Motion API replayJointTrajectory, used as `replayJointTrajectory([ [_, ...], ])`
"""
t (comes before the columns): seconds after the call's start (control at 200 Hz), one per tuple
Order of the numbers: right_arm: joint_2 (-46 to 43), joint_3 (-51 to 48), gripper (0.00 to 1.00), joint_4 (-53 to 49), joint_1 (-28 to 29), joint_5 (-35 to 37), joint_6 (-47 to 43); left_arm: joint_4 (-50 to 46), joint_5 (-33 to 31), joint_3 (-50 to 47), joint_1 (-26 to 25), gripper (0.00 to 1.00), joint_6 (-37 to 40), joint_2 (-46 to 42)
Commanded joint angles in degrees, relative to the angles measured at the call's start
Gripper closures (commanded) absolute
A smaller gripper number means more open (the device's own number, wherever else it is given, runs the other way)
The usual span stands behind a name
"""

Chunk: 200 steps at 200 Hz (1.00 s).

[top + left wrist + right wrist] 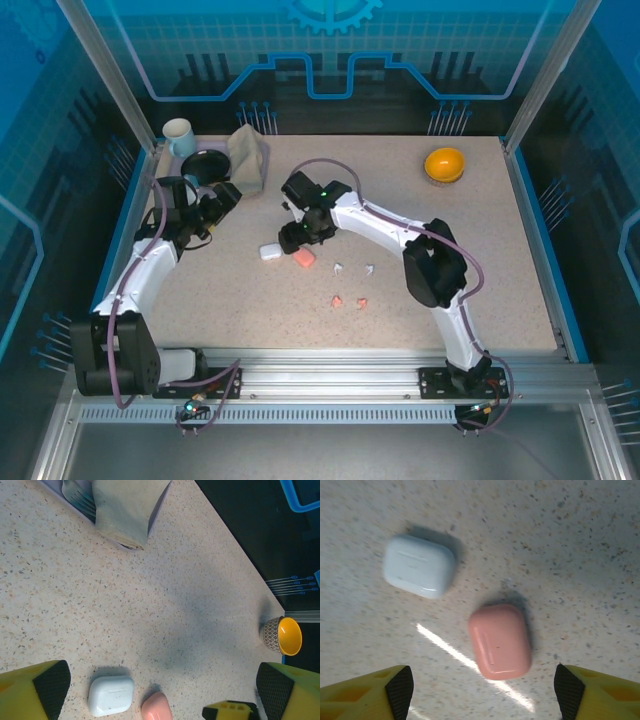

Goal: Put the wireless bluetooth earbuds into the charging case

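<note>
A white charging case [270, 252] and a salmon-pink charging case [304, 258] lie side by side mid-table, both lids shut. Two white earbuds [339, 267] [369, 268] and two pink earbuds [337, 300] [361, 303] lie loose on the table to their right and nearer the front. My right gripper [296, 238] hovers just behind the cases. In the right wrist view it [484, 692] is open, with the pink case [500, 641] ahead between its fingers, untouched, and the white case [419, 566] further left. My left gripper [228, 195], seen again in the left wrist view [162, 687], is open and holds nothing.
A mug [179, 135], a black bowl [205, 165] and a folded cloth [248, 155] crowd the back left corner. An orange bowl [444, 164] stands at the back right. The right arm's elbow [435, 265] hangs over the table's right-centre.
</note>
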Motion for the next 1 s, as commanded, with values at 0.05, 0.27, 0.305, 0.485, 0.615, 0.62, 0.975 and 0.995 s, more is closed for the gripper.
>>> replayJointTrajectory([
  [0.05, 3.93, 1.87, 0.23, -4.08, 0.11, 4.19, -6.12, -2.07, 2.66, 2.76, 0.68, 0.01, 0.34, -0.35],
  [0.27, 7.6, 4.21, 0.25, -5.28, 1.2, 5.8, -6.48, -2.42, 2.98, 3.12, 0.68, 0.01, -0.04, 0.36],
  [0.305, 8.23, 4.64, 0.25, -5.57, 1.47, 6.52, -6.43, -2.34, 3.05, 3.09, 0.74, 0.01, -0.12, 0.44],
  [0.485, 12.07, 7.89, 0.28, -7.96, 2.8, 11.18, -5.47, -2.33, 3.09, 2.79, 0.61, 0.01, -0.22, 0.62],
  [0.615, 13.43, 9.28, 0.31, -9.19, 3.38, 12.39, -4.82, -2.43, 3.16, 2.85, 0.68, 0.01, -0.3, 0.6],
  [0.62, 13.43, 9.28, 0.31, -9.19, 3.42, 12.37, -4.81, -2.43, 3.11, 2.85, 0.68, 0.01, -0.26, 0.61],
  [0.975, 13.08, 6.86, 0.38, -7.8, 3.63, 9.6, -3.08, -2.42, 3.65, 3.12, 0.61, 0.01, -0.15, 1.06],
  [0.995, 13.02, 6.82, 0.39, -7.67, 3.48, 9.27, -2.92, -2.42, 3.74, 3.12, 0.61, 0.01, -0.05, 1.07],
])
